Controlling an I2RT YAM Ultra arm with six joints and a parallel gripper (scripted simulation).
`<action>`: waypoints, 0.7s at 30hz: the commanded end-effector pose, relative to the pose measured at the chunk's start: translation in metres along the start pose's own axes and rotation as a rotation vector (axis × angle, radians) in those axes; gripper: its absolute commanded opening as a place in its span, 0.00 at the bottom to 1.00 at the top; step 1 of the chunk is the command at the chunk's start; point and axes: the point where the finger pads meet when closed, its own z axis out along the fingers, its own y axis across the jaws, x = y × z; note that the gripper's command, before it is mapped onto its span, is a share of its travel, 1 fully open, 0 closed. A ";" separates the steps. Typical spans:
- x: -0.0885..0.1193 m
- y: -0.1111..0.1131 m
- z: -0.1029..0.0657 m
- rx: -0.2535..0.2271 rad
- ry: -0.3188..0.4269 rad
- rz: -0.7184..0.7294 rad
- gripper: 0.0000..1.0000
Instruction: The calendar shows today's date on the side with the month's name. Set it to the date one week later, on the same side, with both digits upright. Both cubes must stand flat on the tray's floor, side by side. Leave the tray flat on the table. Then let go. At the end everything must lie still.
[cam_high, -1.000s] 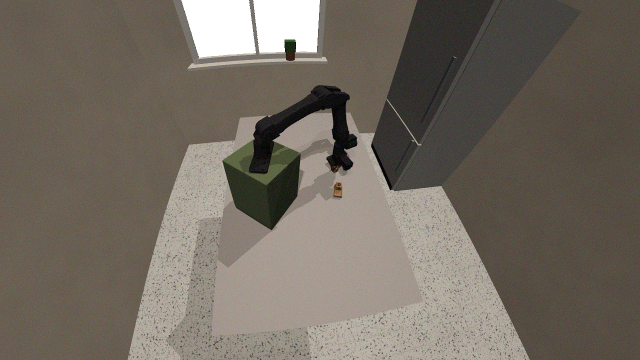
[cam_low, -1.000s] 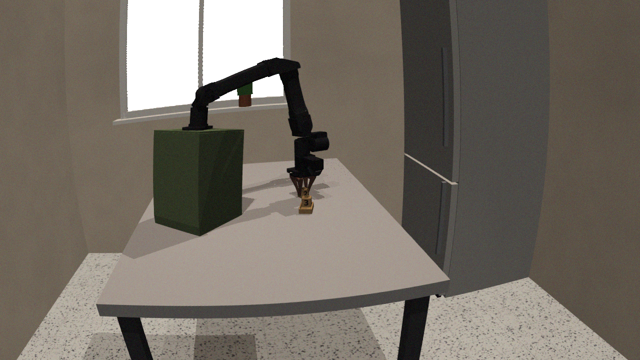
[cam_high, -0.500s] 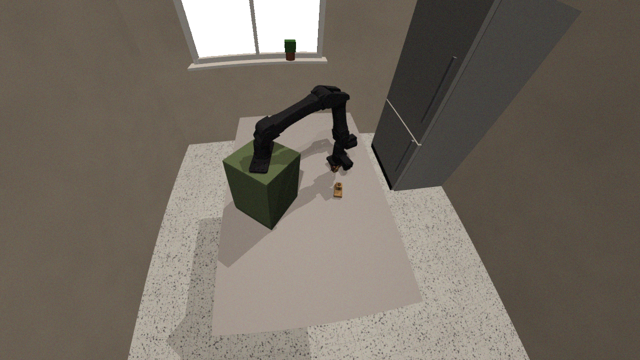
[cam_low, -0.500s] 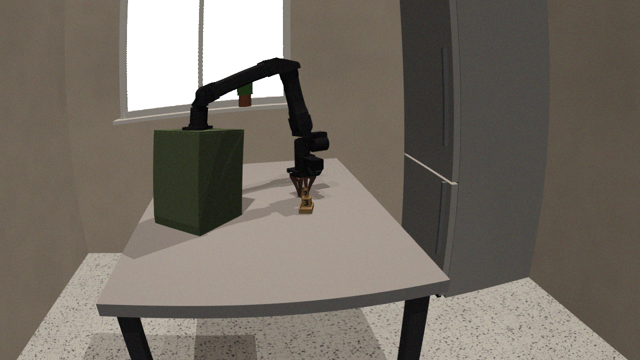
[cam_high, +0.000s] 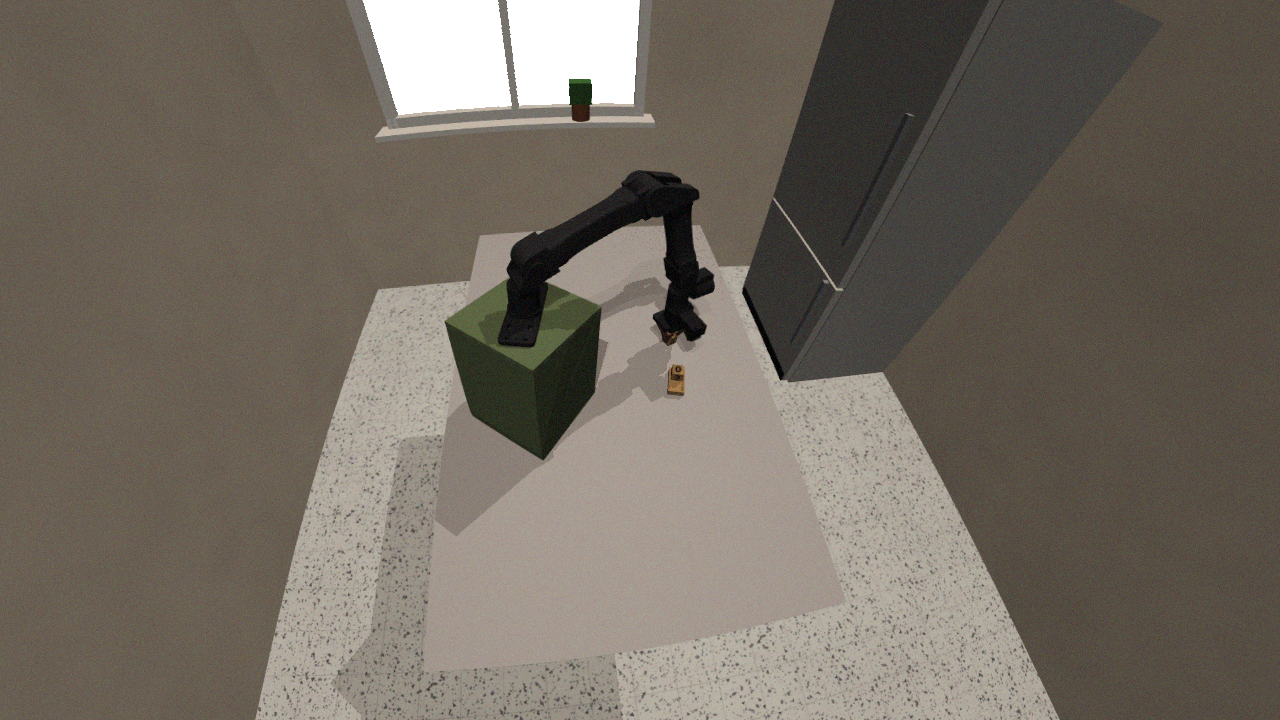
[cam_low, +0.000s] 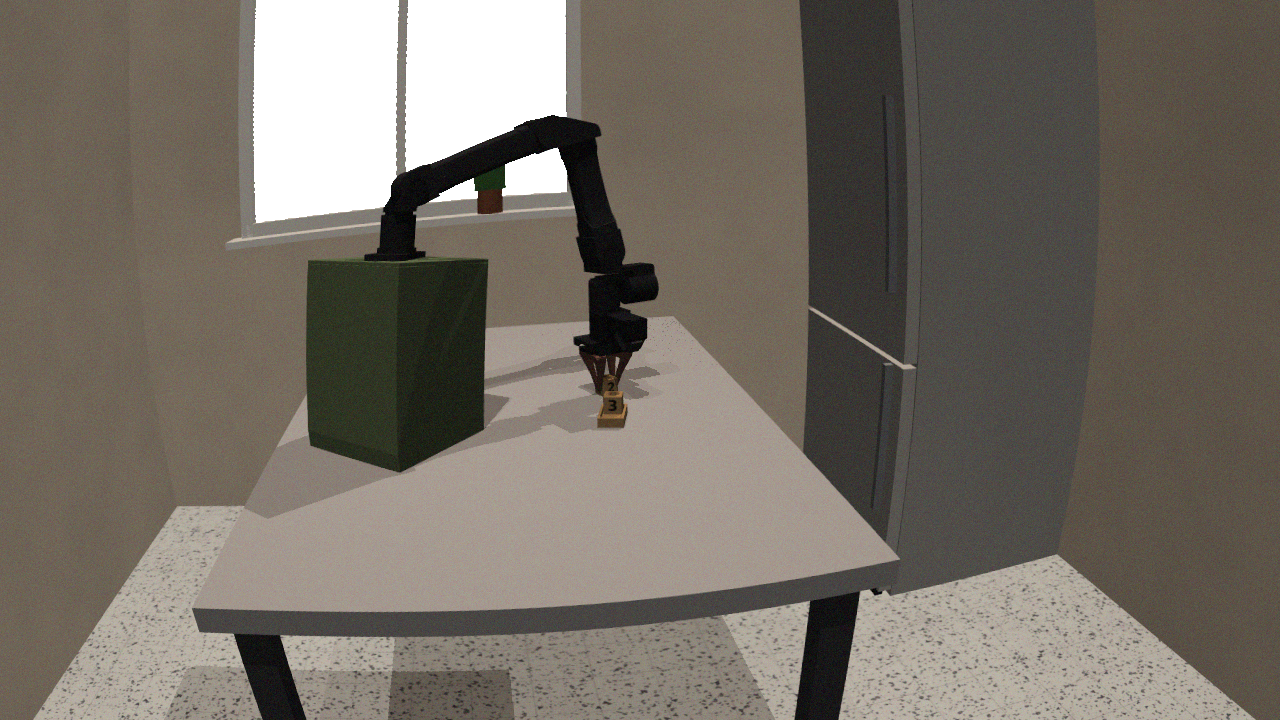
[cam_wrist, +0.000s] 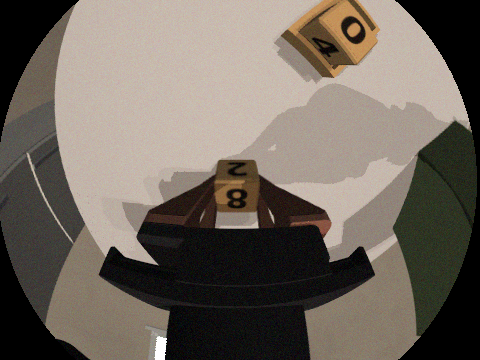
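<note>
My gripper (cam_high: 671, 336) points down at the table behind the tray and is shut on a small wooden cube (cam_wrist: 236, 192). In the wrist view this cube shows an 8 on the near face and a 2 on the face beyond it. It sits low, close to the table top; I cannot tell if it touches. The gripper and the held cube (cam_low: 610, 385) also show in the exterior view. The second cube (cam_wrist: 336, 34) stands in the small wooden tray (cam_high: 675, 382), with a 0 and a 4 toward the wrist camera and a 3 (cam_low: 612, 404) toward the exterior camera. The month side is not readable.
The arm stands on a tall green block (cam_high: 523, 367) at the table's left. A grey fridge (cam_high: 895, 179) stands right of the table. A potted plant (cam_high: 580, 98) sits on the window sill. The tray lies a short way in front of the gripper.
</note>
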 end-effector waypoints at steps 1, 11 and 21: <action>-0.001 0.005 -0.004 -0.012 -0.008 0.000 0.27; -0.001 0.005 -0.037 -0.012 -0.008 0.000 0.27; -0.001 0.004 -0.100 -0.012 -0.008 0.000 0.27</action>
